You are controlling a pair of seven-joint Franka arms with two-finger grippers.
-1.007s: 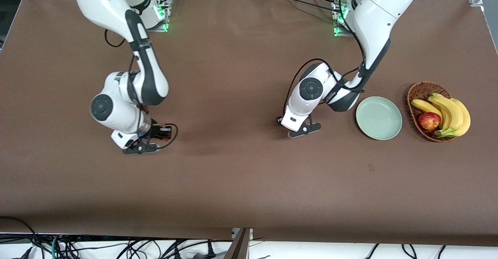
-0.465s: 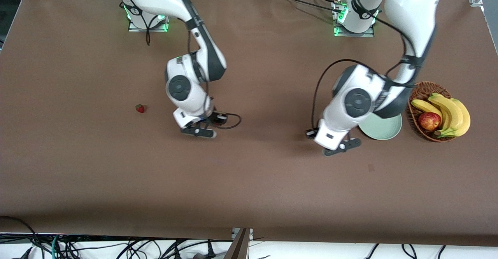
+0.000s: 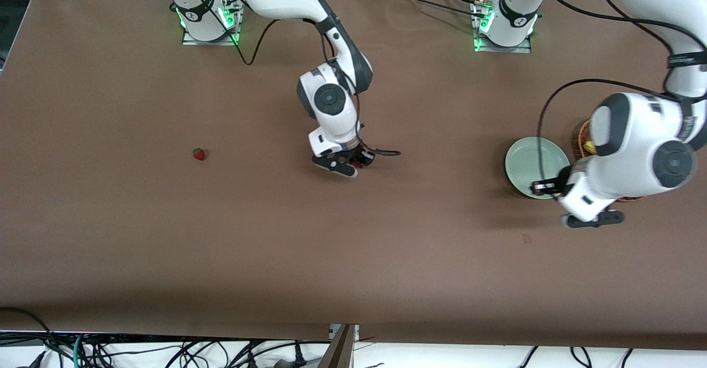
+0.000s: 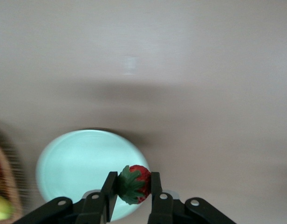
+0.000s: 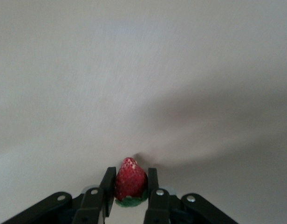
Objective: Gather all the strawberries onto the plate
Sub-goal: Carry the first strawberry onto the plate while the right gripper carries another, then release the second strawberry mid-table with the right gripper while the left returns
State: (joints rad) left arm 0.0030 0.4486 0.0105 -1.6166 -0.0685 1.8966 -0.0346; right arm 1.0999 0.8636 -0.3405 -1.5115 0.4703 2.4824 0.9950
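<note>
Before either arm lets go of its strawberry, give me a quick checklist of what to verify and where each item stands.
1. Left gripper shut on a strawberry: ok.
2. Right gripper shut on a second strawberry: ok.
3. Left gripper over the plate: ok in the front view, where it sits over the side nearest the camera, by the wicker basket.
4. Right gripper over the plate: not ok, it is over bare table mid-way along.
5. Third strawberry collected: not ok, it lies on the table toward the right arm's end.
6. Plate bare for a drop: ok.
</note>
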